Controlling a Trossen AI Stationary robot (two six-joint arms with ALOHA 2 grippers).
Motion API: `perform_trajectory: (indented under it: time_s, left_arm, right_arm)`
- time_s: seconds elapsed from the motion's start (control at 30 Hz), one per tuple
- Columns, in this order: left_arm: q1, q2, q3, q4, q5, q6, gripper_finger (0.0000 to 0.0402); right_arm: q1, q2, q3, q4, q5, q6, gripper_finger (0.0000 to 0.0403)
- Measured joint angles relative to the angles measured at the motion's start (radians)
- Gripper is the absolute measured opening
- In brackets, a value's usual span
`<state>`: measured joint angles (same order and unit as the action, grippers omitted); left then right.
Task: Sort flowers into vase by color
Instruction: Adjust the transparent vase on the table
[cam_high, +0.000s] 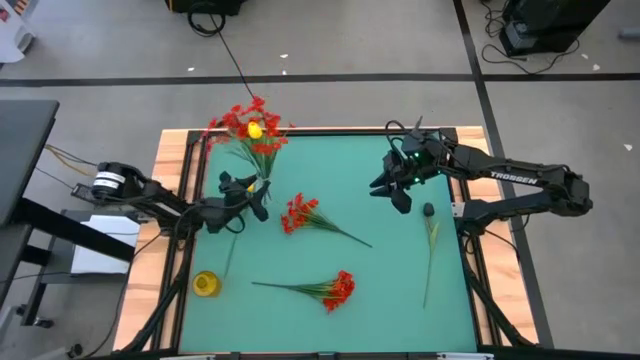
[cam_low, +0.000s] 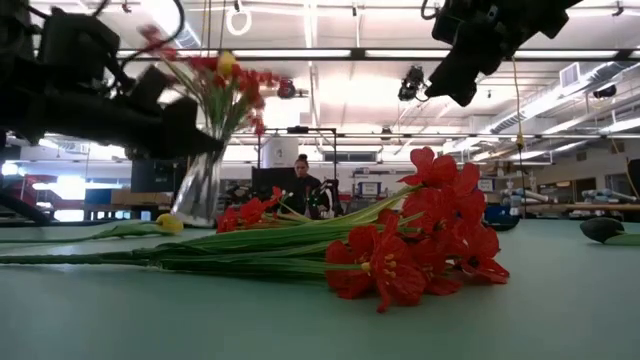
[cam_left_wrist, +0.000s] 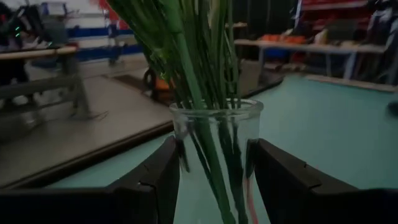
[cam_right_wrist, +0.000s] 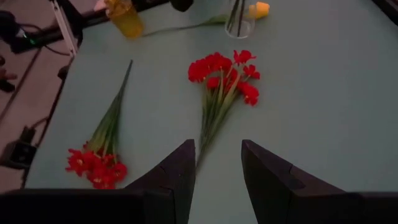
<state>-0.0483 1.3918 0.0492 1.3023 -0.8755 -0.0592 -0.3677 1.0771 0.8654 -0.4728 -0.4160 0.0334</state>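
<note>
A clear glass vase (cam_high: 263, 183) is near the table's far left, holding red sprays and one yellow bud (cam_high: 254, 129). My left gripper (cam_high: 252, 192) is at the vase (cam_left_wrist: 217, 118), a finger on each side. Two red sprays (cam_high: 300, 213) (cam_high: 338, 290) lie flat on the green mat. A yellow bud (cam_high: 205, 283) on a thin stem lies near the left edge. A dark-looking bud (cam_high: 428, 211) on a long stem lies at the right. My right gripper (cam_high: 392, 192) hangs open and empty above the mat, right of the sprays (cam_right_wrist: 221, 78). My left gripper pinches the vase's glass wall just below the rim (cam_left_wrist: 180, 134), one finger (cam_left_wrist: 165, 171) on each side of it. The fingers come in level from the table's left. The vase tilts slightly, its base just off the mat (cam_low: 195, 215).
A wooden frame (cam_high: 170, 200) borders the green mat. Open mat lies between the two sprays and toward the near right. A person (cam_low: 302, 180) stands far off in the room beyond the table.
</note>
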Motion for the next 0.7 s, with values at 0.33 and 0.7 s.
perform_trajectory:
  time_s: [0.33, 0.7]
  left_arm:
    - [0.052, 0.194, 0.003, 0.164, 0.029, -0.030, 0.0181]
    - [0.155, 0.253, 0.023, 0.250, 0.113, 0.021, 0.0196]
  right_arm:
    - [-0.051, 0.001, 0.000, -0.045, -0.057, -0.079, 0.0140]
    - [-0.093, 0.001, 0.000, -0.062, -0.080, -0.113, 0.0140]
